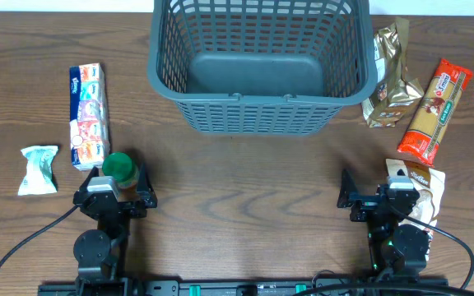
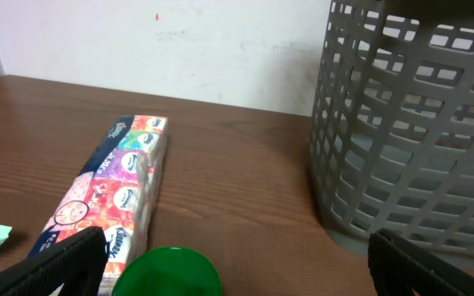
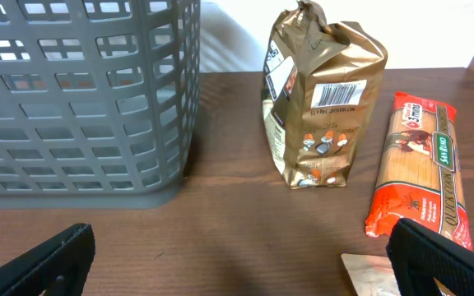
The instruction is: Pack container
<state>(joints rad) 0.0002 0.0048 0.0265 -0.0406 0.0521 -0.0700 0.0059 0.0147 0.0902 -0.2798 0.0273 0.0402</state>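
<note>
The dark grey lattice container point(image 1: 257, 115) stands at the back middle of the table, nothing inside; it also shows in the left wrist view point(image 2: 410, 123) and the right wrist view point(image 3: 81, 99). My left gripper point(image 1: 115, 191) is open near the front left, with a green-capped item point(image 1: 120, 167) just ahead between its fingers point(image 2: 171, 275), not gripped. My right gripper point(image 1: 383, 197) is open and empty at the front right.
A tissue multipack point(image 1: 88, 115) and a small pale green packet point(image 1: 39, 169) lie at the left. A gold bag point(image 1: 392, 78), a red pasta packet point(image 1: 435, 111) and a foil pouch point(image 1: 422, 193) lie at the right.
</note>
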